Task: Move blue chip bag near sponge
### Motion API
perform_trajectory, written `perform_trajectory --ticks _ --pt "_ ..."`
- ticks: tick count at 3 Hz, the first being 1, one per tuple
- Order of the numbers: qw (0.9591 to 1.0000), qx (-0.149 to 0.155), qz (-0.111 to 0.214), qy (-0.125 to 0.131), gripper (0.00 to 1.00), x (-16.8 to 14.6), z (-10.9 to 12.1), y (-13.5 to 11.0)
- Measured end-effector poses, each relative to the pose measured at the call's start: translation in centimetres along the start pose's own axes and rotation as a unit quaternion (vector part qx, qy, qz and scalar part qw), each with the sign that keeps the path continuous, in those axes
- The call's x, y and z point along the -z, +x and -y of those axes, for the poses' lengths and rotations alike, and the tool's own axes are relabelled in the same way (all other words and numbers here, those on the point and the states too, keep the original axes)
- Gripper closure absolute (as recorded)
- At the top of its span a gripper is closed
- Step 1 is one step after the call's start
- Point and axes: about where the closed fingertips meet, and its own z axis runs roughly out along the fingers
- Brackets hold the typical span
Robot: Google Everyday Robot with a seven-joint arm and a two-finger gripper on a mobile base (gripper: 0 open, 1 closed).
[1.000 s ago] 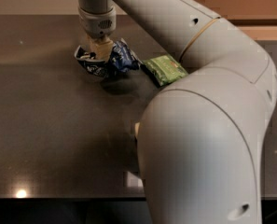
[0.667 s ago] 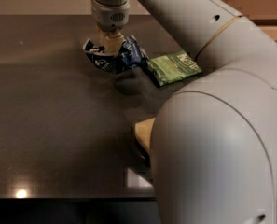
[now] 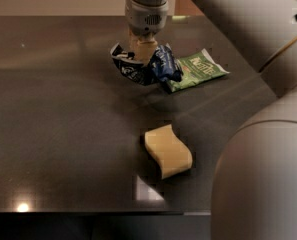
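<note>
Matt plastic end effector (image 3: pixel 144 54) grips the crinkly foil blue chip bag (image 3: pixel 166 66) over the glossy table (image 3: pixel 63 134).

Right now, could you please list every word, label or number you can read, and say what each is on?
None can be quoted.
On the green bag: a large white word, too blurred to read.
On the blue bag: white lettering, crumpled and blurred, unreadable.
On the sponge: no text.
On the gripper, over the far side of the table, shut on the blue bag: no label.
</note>
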Motion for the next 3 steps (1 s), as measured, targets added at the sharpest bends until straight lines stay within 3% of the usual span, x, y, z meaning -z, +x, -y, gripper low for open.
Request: perform_trajectory --ticks 2,3 --pt "0.9962 -0.082 -0.014 -0.028 1.00 -0.3 -4.8 2.2" --pt "0.9932 -0.108 -0.015 -0.040 0.82 -0.1 -6.9 1.8"
